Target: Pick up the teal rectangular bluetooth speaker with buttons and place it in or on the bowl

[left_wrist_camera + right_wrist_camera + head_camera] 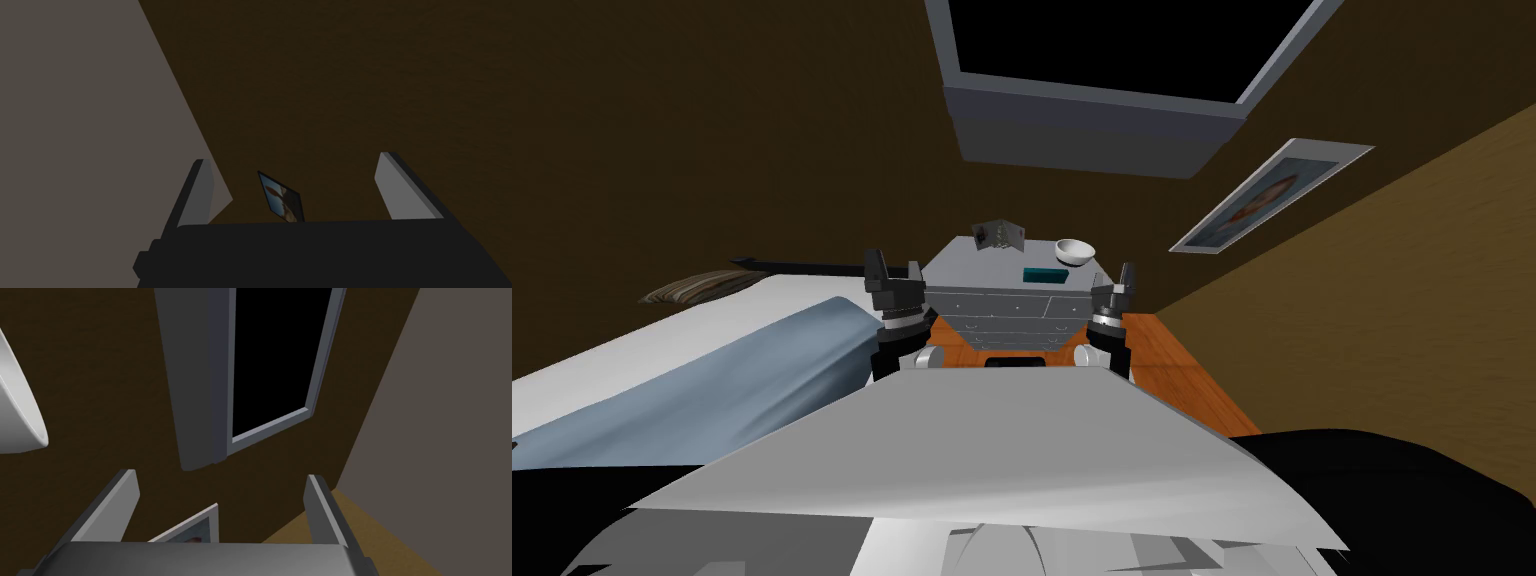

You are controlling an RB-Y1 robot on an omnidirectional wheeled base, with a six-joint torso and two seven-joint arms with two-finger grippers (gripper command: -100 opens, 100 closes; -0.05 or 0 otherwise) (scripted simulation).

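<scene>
Both grippers are up in front of me, one on each side of a grey dresser (964, 270). The left gripper (895, 268) is by the dresser's left front corner. Its two fingers (200, 192) stand wide apart, and nothing is between them. The right gripper (1115, 280) is by the dresser's right front corner. Its fingers (120, 503) are spread wide too and hold nothing. The dresser has rows of drawers with little knobs on its front. The teal speaker (1045, 274) lies flat on top of the dresser, close to the front edge and a bit to the right of the middle. It is a small dark teal block. No gripper touches it, and it sits between the two grippers and a little farther away than they are. The white bowl (1075, 251) is on the dresser top as well. It sits near the speaker, behind it and a little to the right, but the two do not touch. A folded card (999, 236) stands up at the back of the top, left of the bowl and apart from it. To my left is a bed (632, 345) with a white sheet, a blue blanket (742, 370) and a striped pillow (697, 285) at the far end. The orange wood floor (1172, 360) shows around the dresser's foot. On the brown wall behind the dresser is a grey window (1092, 110) with a black area in it. A picture (1272, 195) hangs on the wall to the right.
</scene>
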